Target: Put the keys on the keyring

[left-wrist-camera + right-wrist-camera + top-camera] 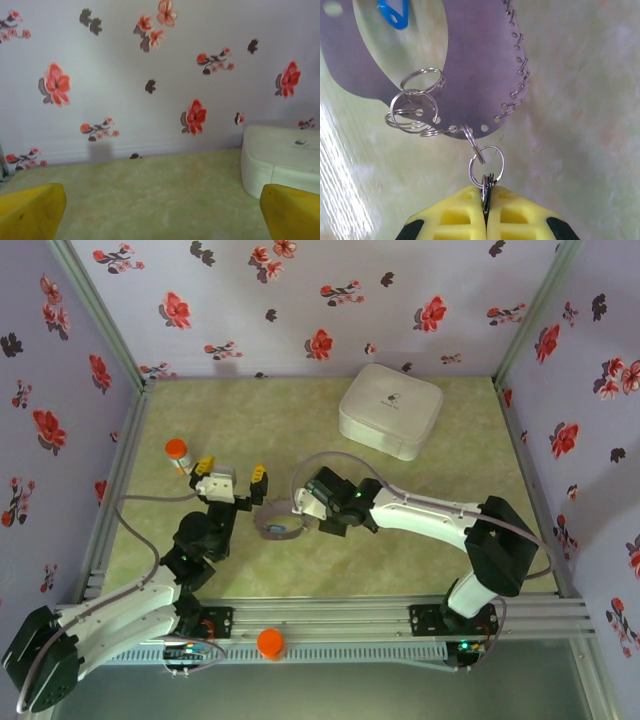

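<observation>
The keyring (475, 60) is a flat grey metal hoop with small holes along its rim; it lies on the green mat (280, 524) between the two arms. My right gripper (485, 200) is shut on the black-and-silver key (486, 182). A small split ring (487, 164) joins that key through a second ring to a hole in the hoop's rim. The blue key (395, 12) lies inside the hoop near the front side. From above, my right gripper (298, 508) sits at the hoop's right edge. My left gripper (232, 476) stands open and empty to the hoop's left, its fingertips (30, 210) far apart.
Several loose split rings (415, 105) hang on the hoop's rim. A white rounded box (390, 410) sits at the back right. A small white cylinder with an orange cap (177, 452) stands left of my left gripper. Floral walls enclose the mat on three sides.
</observation>
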You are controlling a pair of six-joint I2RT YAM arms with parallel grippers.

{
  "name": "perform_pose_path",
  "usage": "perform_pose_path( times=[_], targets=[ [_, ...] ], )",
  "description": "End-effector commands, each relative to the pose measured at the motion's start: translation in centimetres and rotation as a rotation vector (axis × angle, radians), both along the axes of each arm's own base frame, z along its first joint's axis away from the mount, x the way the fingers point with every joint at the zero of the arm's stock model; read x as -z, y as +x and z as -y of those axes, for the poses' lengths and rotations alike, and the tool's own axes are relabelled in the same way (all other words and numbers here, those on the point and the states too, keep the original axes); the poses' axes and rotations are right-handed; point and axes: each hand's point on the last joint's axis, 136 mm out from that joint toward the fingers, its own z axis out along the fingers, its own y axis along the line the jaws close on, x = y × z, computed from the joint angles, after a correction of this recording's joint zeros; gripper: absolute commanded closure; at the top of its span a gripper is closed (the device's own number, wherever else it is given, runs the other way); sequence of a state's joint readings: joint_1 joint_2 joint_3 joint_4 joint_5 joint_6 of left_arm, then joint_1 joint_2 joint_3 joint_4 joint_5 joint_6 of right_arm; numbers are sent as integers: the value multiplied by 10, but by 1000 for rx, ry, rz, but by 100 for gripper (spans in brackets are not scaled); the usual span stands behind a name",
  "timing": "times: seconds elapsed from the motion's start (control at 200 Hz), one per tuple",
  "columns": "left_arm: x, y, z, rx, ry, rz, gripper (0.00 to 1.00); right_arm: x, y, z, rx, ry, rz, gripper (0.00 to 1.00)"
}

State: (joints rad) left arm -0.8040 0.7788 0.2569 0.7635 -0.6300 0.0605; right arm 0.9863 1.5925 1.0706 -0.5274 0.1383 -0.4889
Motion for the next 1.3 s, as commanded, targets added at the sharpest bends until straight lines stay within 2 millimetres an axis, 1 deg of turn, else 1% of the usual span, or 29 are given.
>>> perform_pose_path(
  times=[0.0,0.07,0.12,0.175,0.185,0.2,0.235,0.285,0.345,0.375,0.46,0.495,0.555,0.585,0.615,0.665,0.72,0.775,0.85,0.91,0.98,1.065,1.09,1.105,1.12,1.2,1.23,1.27,1.295],
  targets=[
    [8,9,-17,-75,-47,-51,0,23,-18,38,-54,-172,-55,100],
    [14,14,-24,-95,-58,-86,0,29,-23,45,-59,-193,-71,97],
    [21,18,-30,-111,-48,-120,0,34,-26,51,-62,-220,-83,91],
    [32,23,-39,-137,-39,-160,0,38,-29,58,-58,-248,-97,82],
    [24,25,-39,-137,-51,-149,0,39,-30,59,-59,-252,-102,80],
    [23,27,-43,-148,-54,-151,0,39,-31,61,-56,-252,-114,77],
    [27,31,-47,-155,-50,-173,0,38,-38,62,-46,-227,-171,71],
    [31,38,-53,-160,-63,-208,0,29,-41,59,2,-130,-249,65],
    [37,45,-55,-158,-61,-248,0,11,-27,55,91,41,-262,61],
    [39,49,-56,-168,-55,-260,0,-3,-16,51,126,143,-232,59],
    [46,58,-66,-213,-24,-291,0,-43,28,56,283,389,-64,54],
    [50,61,-74,-239,-21,-309,0,-62,47,67,369,474,26,50],
    [61,63,-86,-277,-10,-356,0,-88,74,98,552,586,154,39],
    [68,62,-94,-302,-3,-386,0,-99,85,117,643,628,212,37],
    [75,60,-101,-326,-6,-411,0,-107,96,144,754,658,279,36],
    [85,55,-112,-359,-24,-429,0,-115,108,187,926,681,389,33],
    [90,50,-126,-405,-38,-419,0,-114,115,229,1081,691,480,32],
    [90,46,-144,-466,-67,-420,0,-110,118,263,1208,709,558,31],
    [87,45,-157,-504,-41,-407,0,-95,121,291,1288,723,633,31],
    [84,46,-162,-515,-16,-402,0,-79,124,306,1326,711,677,31],
    [87,48,-167,-527,13,-388,0,-56,129,314,1337,697,672,32],
    [93,55,-173,-535,9,-367,0,-33,134,311,1307,739,655,33],
    [94,57,-173,-531,9,-363,0,-34,138,307,1284,775,663,32],
    [105,55,-173,-532,19,-382,0,-35,139,307,1277,786,674,33],
    [108,56,-173,-529,23,-382,0,-35,141,305,1266,797,672,33],
    [117,63,-170,-508,50,-357,0,-35,148,292,1175,807,656,32],
    [121,65,-168,-495,56,-347,0,-32,152,293,1183,806,655,32],
    [123,68,-167,-486,52,-326,0,-20,155,295,1197,786,631,32],
    [126,70,-166,-482,50,-322,0,-17,156,296,1199,798,644,31]
  ],
)
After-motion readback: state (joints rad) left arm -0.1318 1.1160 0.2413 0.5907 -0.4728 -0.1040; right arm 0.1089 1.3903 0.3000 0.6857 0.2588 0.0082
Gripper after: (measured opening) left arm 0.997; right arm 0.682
